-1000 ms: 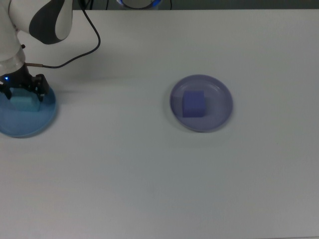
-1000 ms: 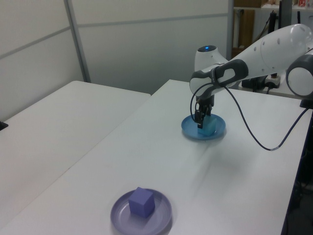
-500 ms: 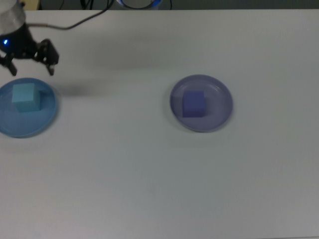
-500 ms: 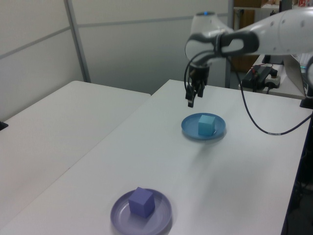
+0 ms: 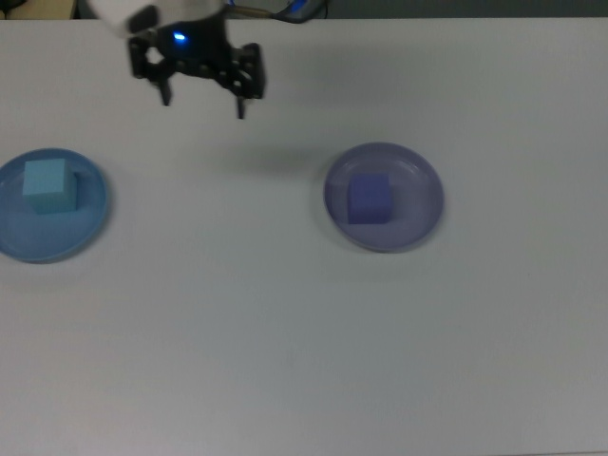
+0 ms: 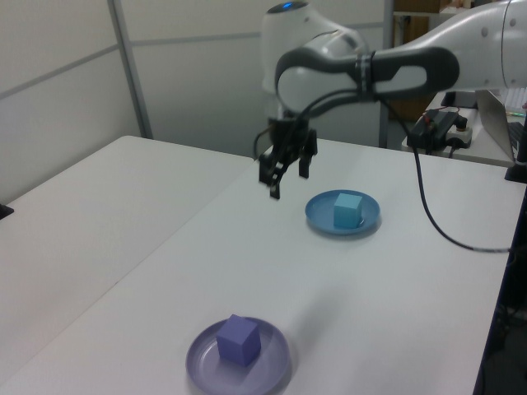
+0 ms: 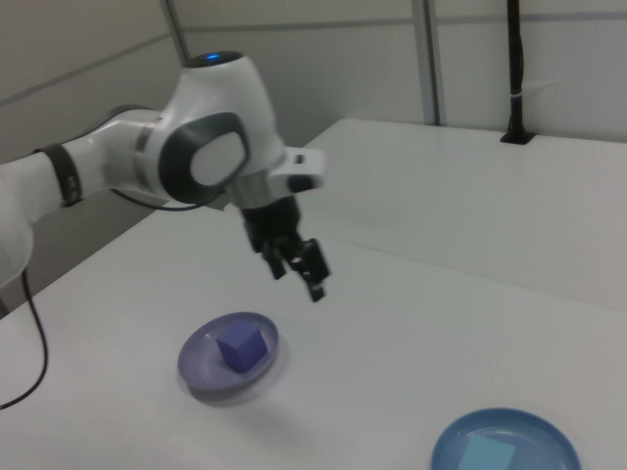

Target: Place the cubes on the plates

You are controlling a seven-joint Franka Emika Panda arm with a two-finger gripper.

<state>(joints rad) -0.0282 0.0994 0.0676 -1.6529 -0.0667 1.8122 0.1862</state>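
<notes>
The small matte turquoise cube [image 5: 47,184] is seen resting in the round light-blue plate [image 5: 87,228], and the indigo cube [image 5: 369,199] in the lavender plate [image 5: 418,217]. The gripper [image 5: 202,101], jaws apart and empty, hangs above the white table [image 5: 304,332] between the plates; a clear retreat is judged best, with neither plate brushed.

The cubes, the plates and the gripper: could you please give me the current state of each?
Light cyan cube: resting on the light blue round plate.
Indigo cube: resting on the lavender round plate.
Gripper: open, empty, raised above the white table between the plates.
</notes>
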